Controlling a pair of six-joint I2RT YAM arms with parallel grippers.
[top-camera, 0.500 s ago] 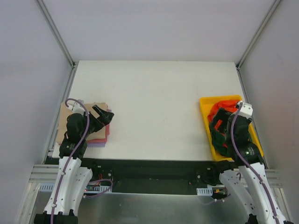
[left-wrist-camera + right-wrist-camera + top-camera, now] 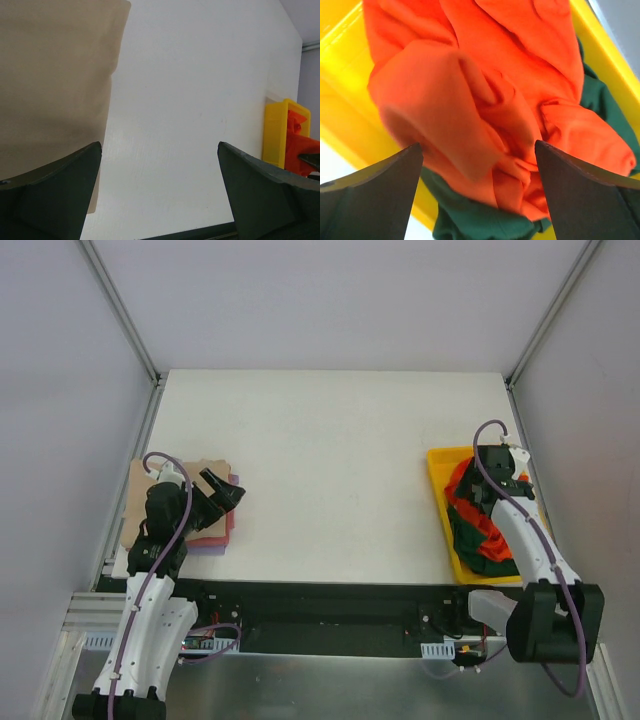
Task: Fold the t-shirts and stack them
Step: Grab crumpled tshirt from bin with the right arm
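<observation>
Orange-red t-shirt (image 2: 465, 480), from above, lies crumpled over the dark green t-shirt (image 2: 468, 538) in the yellow tray (image 2: 437, 462), partly hidden by the right arm (image 2: 527, 532). Left wrist: the left gripper (image 2: 160, 190) gapes empty at the tan t-shirt (image 2: 50, 75)'s edge. Right wrist: the right gripper (image 2: 479, 190) spreads wide over orange cloth, holding nothing.

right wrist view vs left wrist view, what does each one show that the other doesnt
Only the right wrist view: the dark green t-shirt beneath the orange-red t-shirt, and the open right gripper. Only the left wrist view: the folded tan t-shirt and the open left gripper. Both: the yellow tray with the orange-red t-shirt in it.
</observation>
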